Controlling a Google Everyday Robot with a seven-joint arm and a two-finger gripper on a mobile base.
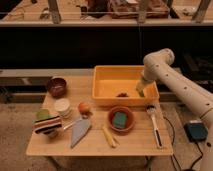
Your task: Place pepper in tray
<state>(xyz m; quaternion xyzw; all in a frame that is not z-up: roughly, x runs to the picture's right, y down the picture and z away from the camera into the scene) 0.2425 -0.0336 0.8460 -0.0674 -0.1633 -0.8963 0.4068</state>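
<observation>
A white robot arm [172, 75] reaches down from the right into a yellow tray [102, 82] at the back of a wooden table [135, 142], its gripper [140, 91] held above the tray's right end, close to the right wall. Whether the gripper is spread or pressed together cannot be told, and neither can what, if anything, it carries. The green pepper cannot be picked out anywhere; it may be hidden at the gripper, or it may already lie on the tray floor beneath it. A small dark lump [122, 94] rests on the tray floor just left of the gripper.

In front of the tray sits a terracotta bowl [121, 119] holding a green sponge [120, 118], with a pale yellow stick [108, 135] to its left and a brush [154, 125] to its right. Further left of the tray lie an orange [84, 107], a white cup [62, 106], a dark bowl [56, 86] and a striped object [47, 124].

With the gripper already above the tray, the task appears to be at or near its final step: what likely remains is lifting the arm clear.
</observation>
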